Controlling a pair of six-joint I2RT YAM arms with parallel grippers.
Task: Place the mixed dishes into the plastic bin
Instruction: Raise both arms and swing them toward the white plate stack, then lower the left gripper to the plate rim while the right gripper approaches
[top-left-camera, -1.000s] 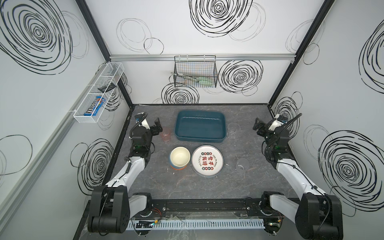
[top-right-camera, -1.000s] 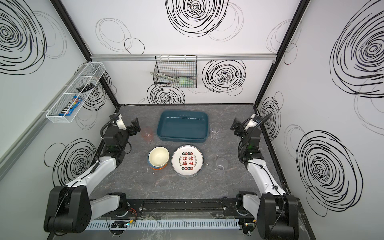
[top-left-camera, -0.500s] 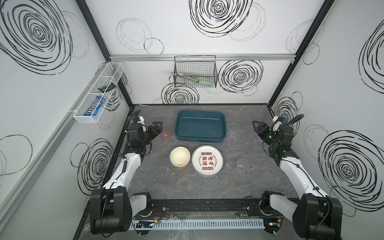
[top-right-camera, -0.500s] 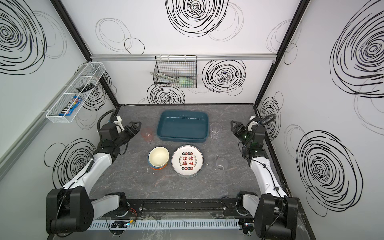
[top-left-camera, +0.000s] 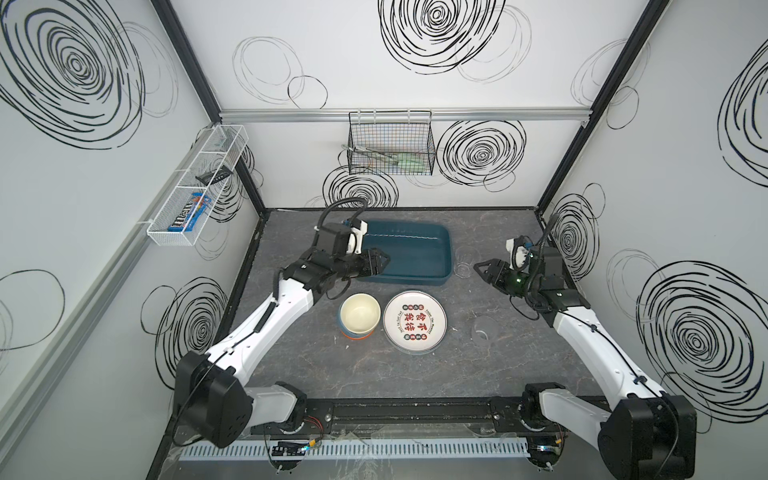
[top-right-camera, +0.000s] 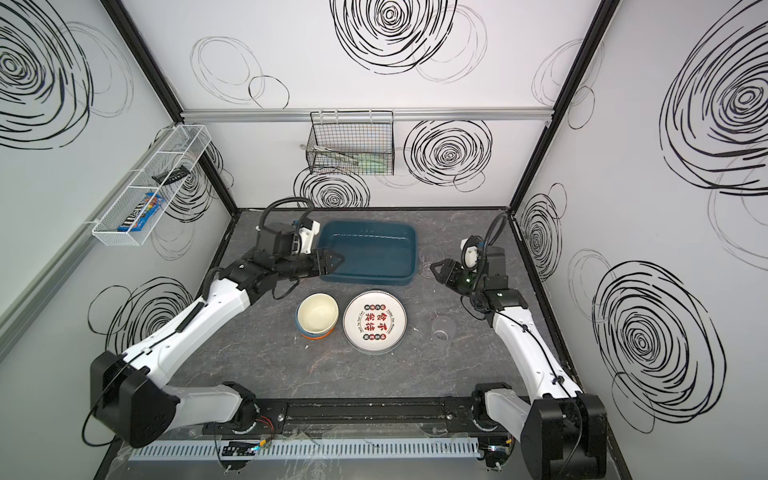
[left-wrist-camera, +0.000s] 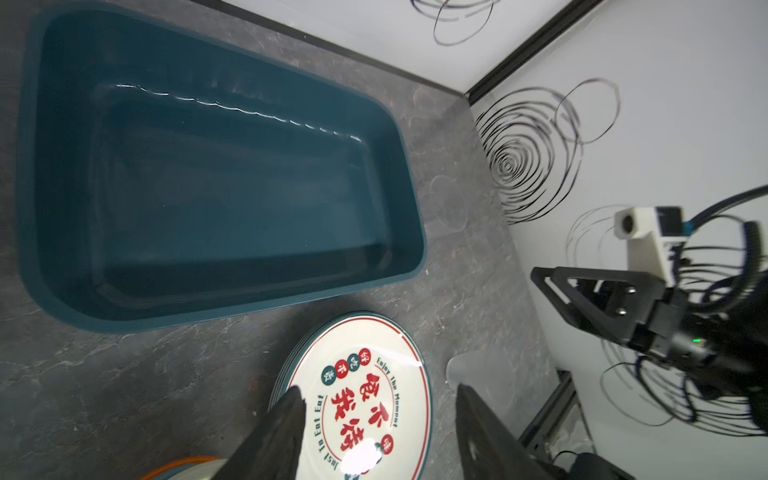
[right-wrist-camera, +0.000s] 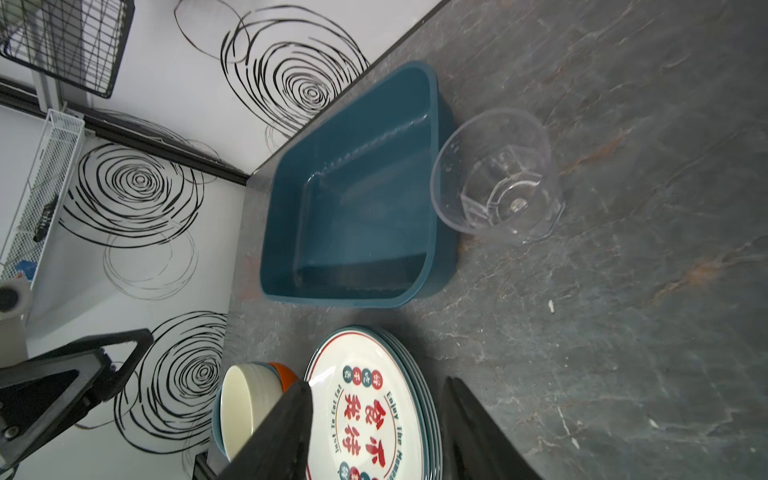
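By the plastic bin (top-left-camera: 415, 255) the left hand (top-left-camera: 383, 262) has arrived, spread and seemingly empty like the right hand (top-left-camera: 478, 267)

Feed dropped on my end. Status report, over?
Left pincer and right pincer open, empty. Bin empty; plates, bowls, tumblers on table. Nothing in the way.

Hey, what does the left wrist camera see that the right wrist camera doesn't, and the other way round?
Only the left wrist view shows the right arm. Only the right wrist view shows the left arm, the wire basket and the mesh shelf on the walls. Both show the empty teal bin, the stack of printed plates, the bowls, and their own jaws, apart and empty.
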